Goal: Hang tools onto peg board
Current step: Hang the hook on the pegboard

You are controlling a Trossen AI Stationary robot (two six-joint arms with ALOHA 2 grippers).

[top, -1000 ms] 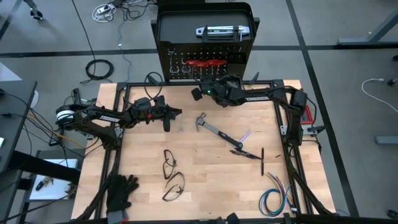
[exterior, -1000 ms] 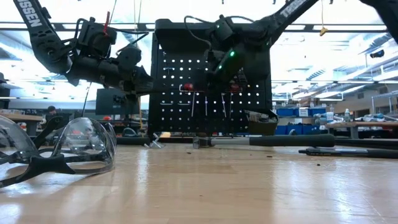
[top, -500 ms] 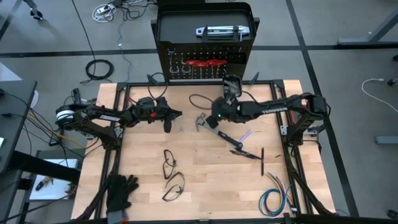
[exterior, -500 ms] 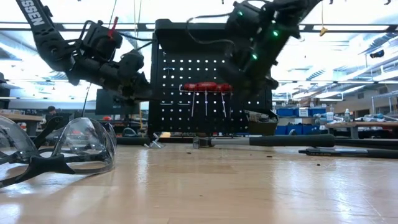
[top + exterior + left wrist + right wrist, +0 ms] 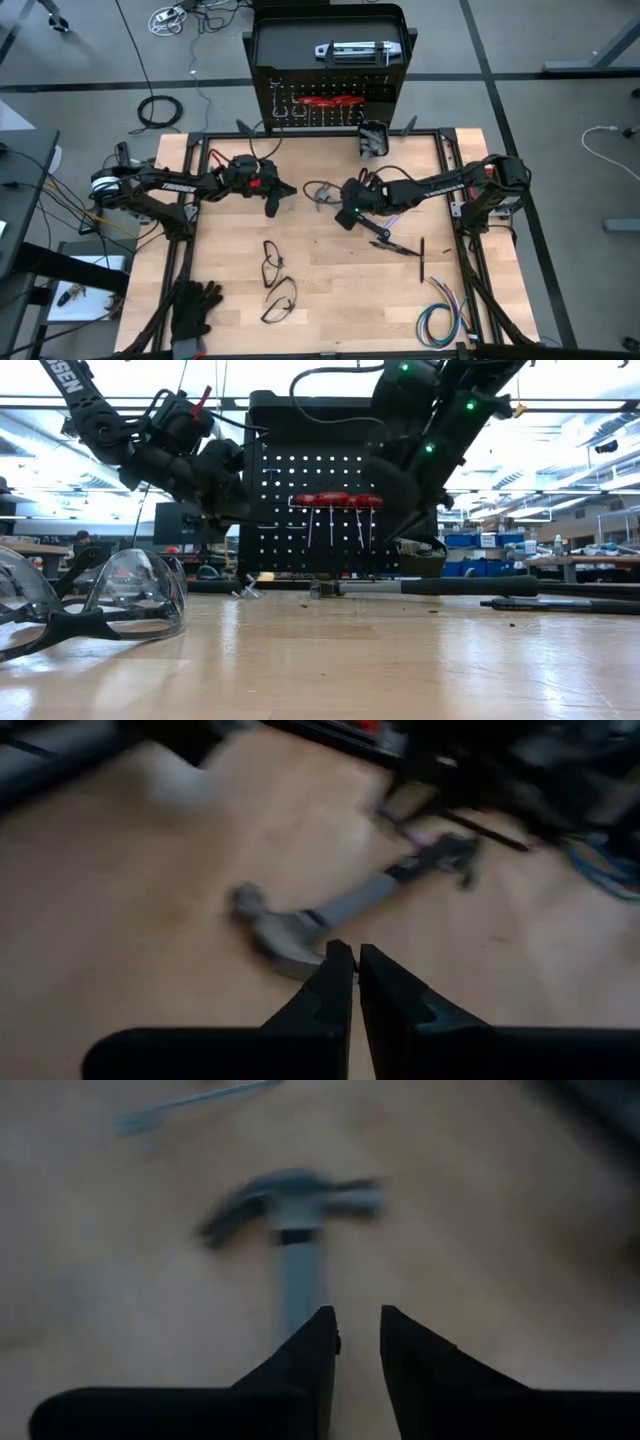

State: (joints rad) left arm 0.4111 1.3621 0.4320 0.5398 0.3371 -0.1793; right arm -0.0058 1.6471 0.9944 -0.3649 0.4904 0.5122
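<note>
Your right pincer [image 5: 345, 212] has pulled back from the peg board [image 5: 330, 70] at the far edge of the surface [image 5: 330, 300], where it was a second ago, and now hangs low over the middle, right above the hammer [image 5: 352, 212]. The red-handled tools [image 5: 335, 500] show clearly on the board's hooks now that the arm no longer covers them, so that hang looks finished and the hammer is your next piece. In the right wrist view the steel head [image 5: 290, 1192] lies just ahead of the fingers [image 5: 305, 1355], which stand narrowly apart with nothing between them; the hammer rests flat on the wood, handle running back toward the fingers. Your left pincer [image 5: 272, 200] has barely shifted, waiting left of centre with its fingers [image 5: 335, 985] closed to a sliver and empty. Open the right pincer wider before you descend, or it will likely land on the handle instead of straddling it.
</note>
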